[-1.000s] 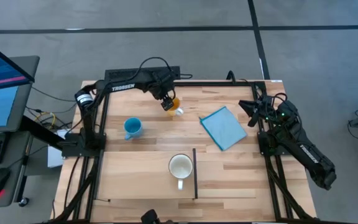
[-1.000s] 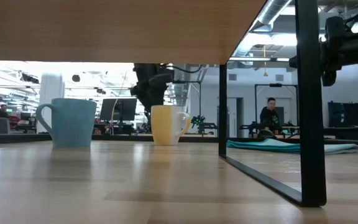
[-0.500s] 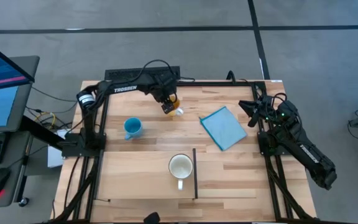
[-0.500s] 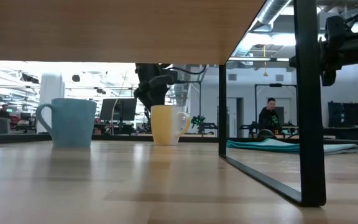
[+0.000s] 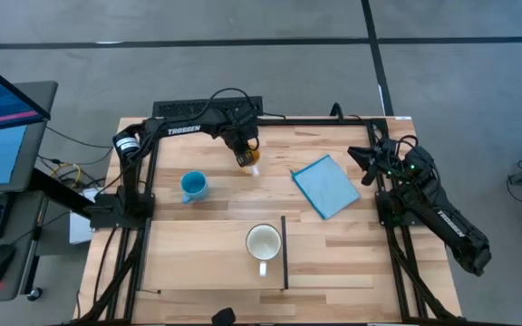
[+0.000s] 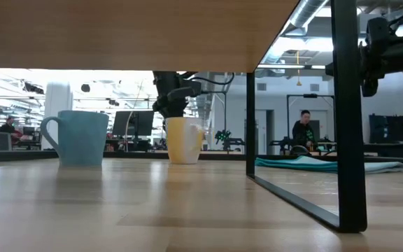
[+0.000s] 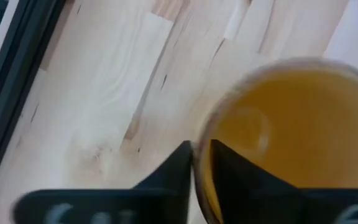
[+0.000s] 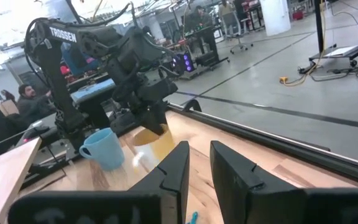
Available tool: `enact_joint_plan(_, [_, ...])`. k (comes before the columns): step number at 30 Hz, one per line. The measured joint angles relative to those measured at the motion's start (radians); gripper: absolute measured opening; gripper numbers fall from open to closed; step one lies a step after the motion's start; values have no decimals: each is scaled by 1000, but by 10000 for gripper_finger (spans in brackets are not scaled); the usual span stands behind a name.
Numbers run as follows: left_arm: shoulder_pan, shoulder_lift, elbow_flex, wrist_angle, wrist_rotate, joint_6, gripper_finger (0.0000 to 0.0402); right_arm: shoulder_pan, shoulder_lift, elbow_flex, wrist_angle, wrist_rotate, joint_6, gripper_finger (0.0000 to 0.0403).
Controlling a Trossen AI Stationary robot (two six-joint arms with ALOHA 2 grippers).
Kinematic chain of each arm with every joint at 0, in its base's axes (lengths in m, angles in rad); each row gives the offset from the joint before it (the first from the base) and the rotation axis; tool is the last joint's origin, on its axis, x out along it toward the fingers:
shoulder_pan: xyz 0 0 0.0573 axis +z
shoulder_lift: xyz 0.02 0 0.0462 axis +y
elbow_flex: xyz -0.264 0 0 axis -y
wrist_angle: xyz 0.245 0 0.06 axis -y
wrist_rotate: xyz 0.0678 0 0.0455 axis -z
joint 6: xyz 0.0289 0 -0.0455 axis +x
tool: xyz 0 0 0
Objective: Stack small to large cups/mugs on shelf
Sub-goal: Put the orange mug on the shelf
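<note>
Here the left pincer [image 5: 246, 152] stands directly above the orange mug [image 6: 184, 140] at the table's [image 5: 207, 263] far edge, one finger each side of its rim, seemingly closed on it; the right pincer [image 5: 367, 163], slightly open, waits beside the table's right edge.

Even overhead light, soft shadows on tabletop [image 5: 198, 244]. Low view: bright windows backlight the room at 9 o'clock. Left wrist view: orange mug [image 7: 291, 130] blurred.
</note>
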Motion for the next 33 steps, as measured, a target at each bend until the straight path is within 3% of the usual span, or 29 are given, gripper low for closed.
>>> enact_joint_plan(2, [0, 0, 0, -4, 0, 7, 14, 0, 0, 0, 0, 0, 0, 86])
enact_joint_plan(8, [0, 0, 2, -23, 4, -5, 7, 0, 0, 0, -1, 0, 0, 86])
enact_joint_plan(12, [0, -2, 26, -144, 26, -15, 5, 0, 0, 0, -3, 0, 0, 86])
enact_joint_plan(27, [19, -33, 330, -557, -56, 86, 4, 36, 0, 0, -3, 0, 0, 86])
enact_joint_plan(33, [9, -167, 373, -655, -24, 85, 3, 35, 0, 0, 0, 5, -1, 86])
